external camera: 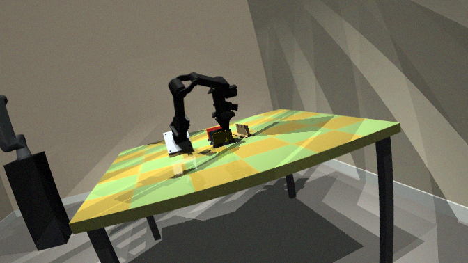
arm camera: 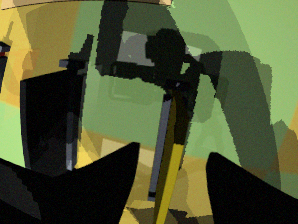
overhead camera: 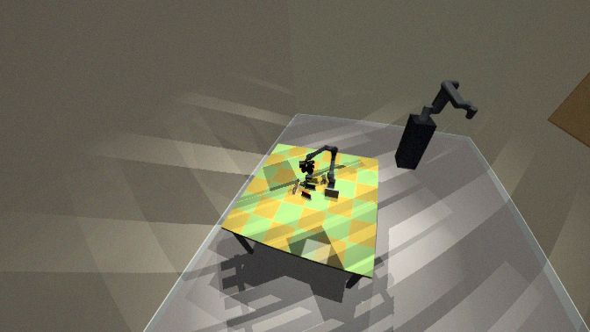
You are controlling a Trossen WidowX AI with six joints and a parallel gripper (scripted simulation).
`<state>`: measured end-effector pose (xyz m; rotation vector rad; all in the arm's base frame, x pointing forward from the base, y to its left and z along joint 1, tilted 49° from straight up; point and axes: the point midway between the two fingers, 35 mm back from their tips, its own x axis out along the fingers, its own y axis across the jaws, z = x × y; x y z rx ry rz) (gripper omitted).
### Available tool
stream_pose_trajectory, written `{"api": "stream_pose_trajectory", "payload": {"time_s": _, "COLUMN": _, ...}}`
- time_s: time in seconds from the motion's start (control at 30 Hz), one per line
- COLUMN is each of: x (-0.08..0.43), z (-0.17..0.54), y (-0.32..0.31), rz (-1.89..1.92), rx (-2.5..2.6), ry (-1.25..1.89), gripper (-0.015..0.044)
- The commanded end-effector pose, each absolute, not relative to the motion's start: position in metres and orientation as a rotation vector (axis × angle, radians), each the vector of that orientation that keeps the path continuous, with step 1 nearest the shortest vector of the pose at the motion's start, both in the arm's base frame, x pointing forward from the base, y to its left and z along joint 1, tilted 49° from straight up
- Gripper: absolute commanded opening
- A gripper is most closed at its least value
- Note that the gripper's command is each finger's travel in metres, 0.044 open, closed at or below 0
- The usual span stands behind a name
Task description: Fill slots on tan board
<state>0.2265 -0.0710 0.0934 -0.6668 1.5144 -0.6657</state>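
- Black parallel-jaw pincer [overhead camera: 309,177] [external camera: 224,129] [arm camera: 173,155] points down over the yellow board; fingers part-way apart, a gap on both sides of that board in wrist view, nothing gripped.
- Thin upright yellow board [overhead camera: 312,180] [external camera: 223,138] [arm camera: 171,175] stands between the fingertips in wrist view, edge up, in a dark holder; top view puts it nearer the tabletop's far edge than its near edge.
- Flat upright dark board [overhead camera: 310,187] [arm camera: 47,120], exact color unclear, stands beside the yellow one, on the side toward the near edge in top view.
- Flat upright red board [overhead camera: 305,193] [external camera: 212,129] [arm camera: 1,54] is beyond the dark one, closest of the three to the near edge in top view; wrist view has only a sliver.
- Standing tan board [overhead camera: 296,187] [external camera: 242,129] [arm camera: 90,2], notched along its top, sits left of the holders in top view, toward the left edge; no colored board visible in its slots.
- Jointed black arm [overhead camera: 332,164] [external camera: 178,108] rises beside a pale plate [overhead camera: 332,192] [external camera: 170,142], set toward the right edge in top view.
- Checkered green-and-orange tabletop [overhead camera: 351,224] [external camera: 244,167] carries all this; gray arm on dark pedestal [overhead camera: 414,145] [external camera: 31,205] stands off its far right corner in top view.
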Motion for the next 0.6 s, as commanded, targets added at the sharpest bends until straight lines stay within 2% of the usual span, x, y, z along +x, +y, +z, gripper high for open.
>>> {"api": "stream_pose_trajectory", "payload": {"time_s": 0.0, "x": 0.226, "z": 0.09, "y": -0.076, "rz": -0.668, "rx": -0.673, "ry": 1.513, "gripper": 0.0186}}
{"api": "stream_pose_trajectory", "payload": {"time_s": 0.57, "x": 0.224, "z": 0.072, "y": -0.096, "rz": -0.669, "rx": -0.674, "ry": 1.512, "gripper": 0.0186}}
